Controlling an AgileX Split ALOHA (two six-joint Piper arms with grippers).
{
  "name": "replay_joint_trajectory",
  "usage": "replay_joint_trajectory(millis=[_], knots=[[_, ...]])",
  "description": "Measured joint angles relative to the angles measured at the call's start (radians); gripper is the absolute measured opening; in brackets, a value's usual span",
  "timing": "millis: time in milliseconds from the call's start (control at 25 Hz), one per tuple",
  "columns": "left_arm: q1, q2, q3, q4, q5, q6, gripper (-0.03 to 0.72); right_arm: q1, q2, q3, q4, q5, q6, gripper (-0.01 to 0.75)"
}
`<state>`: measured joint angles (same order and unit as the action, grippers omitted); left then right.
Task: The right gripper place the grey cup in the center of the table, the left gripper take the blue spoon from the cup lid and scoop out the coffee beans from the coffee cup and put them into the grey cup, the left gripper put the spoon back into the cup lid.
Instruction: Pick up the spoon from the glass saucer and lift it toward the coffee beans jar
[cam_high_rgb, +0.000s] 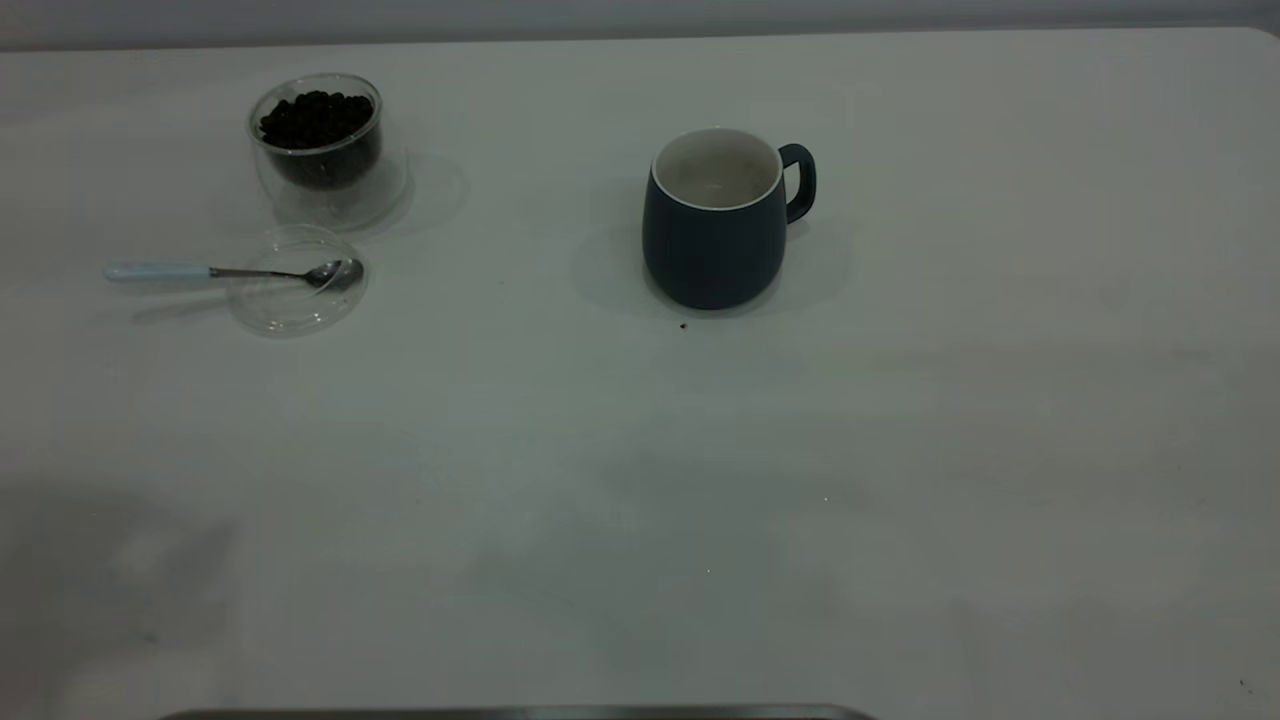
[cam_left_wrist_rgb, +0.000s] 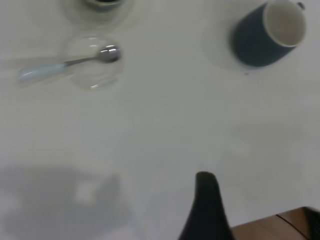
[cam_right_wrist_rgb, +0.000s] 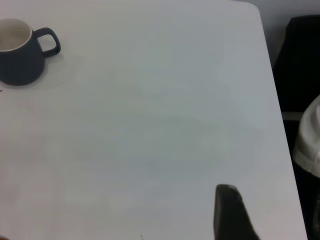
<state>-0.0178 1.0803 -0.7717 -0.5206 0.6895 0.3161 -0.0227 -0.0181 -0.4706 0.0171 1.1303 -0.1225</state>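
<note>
Already the grey cup (cam_high_rgb: 715, 222) stands upright near the middle of the table (cam_high_rgb: 900, 450), handle turned toward the right arm's side, its off-white inside bare of beans as far as the views show. So the placing step looks done, and the step in hand is, by my judgement, the left arm's fetching of the spoon.

Well apart from the mug, toward the left arm's side, the blue spoon (cam_high_rgb: 225, 272) lies with its metal bowl resting in the clear cup lid (cam_high_rgb: 297, 282) and its pale handle sticking out over the rim onto the tabletop, pointing away from the mug. Just behind the lid, close to it, sits the glass coffee cup (cam_high_rgb: 325, 148), heaped with dark coffee beans (cam_high_rgb: 316, 118).

The next move calls for the left gripper (cam_left_wrist_rgb: 206, 200) to travel to the handle, come down over the pale part lying clear of the lid, and close across it without dragging the light lid or knocking the glass cup just beside.

Neither arm shows in the exterior view. In each wrist view only one dark finger tip is visible at the frame's edge, but the left gripper is spread wide; whether the right gripper (cam_right_wrist_rgb: 227, 212) is spread or closed I cannot tell. Neither touches or holds anything visible; both hang over bare table, well apart from the objects.
</note>
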Motion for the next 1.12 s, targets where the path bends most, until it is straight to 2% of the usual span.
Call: replay_joint_trajectory(millis=[240,320,520,800,920,1120], knots=[[0.000,0.374,-0.160,-0.191,-0.012,0.224,0.693,0.000,0.000,0.000,0.000,0.000,0.000,0.363],[0.018,0.469,-0.209,-0.237,0.018,0.275,0.706,0.000,0.000,0.000,0.000,0.000,0.000,0.363],[0.135,0.631,-0.296,-0.319,0.122,0.420,0.712,0.000,0.000,0.000,0.000,0.000,0.000,0.363],[0.372,0.739,-0.318,-0.465,0.229,0.644,0.712,0.000,0.000,0.000,0.000,0.000,0.000,0.363],[0.423,0.842,-0.355,-0.502,0.253,0.675,0.712,0.000,0.000,0.000,0.000,0.000,0.000,0.363],[0.466,1.044,-0.506,-0.464,0.361,0.647,0.712,0.000,0.000,0.000,0.000,0.000,0.000,0.363]])
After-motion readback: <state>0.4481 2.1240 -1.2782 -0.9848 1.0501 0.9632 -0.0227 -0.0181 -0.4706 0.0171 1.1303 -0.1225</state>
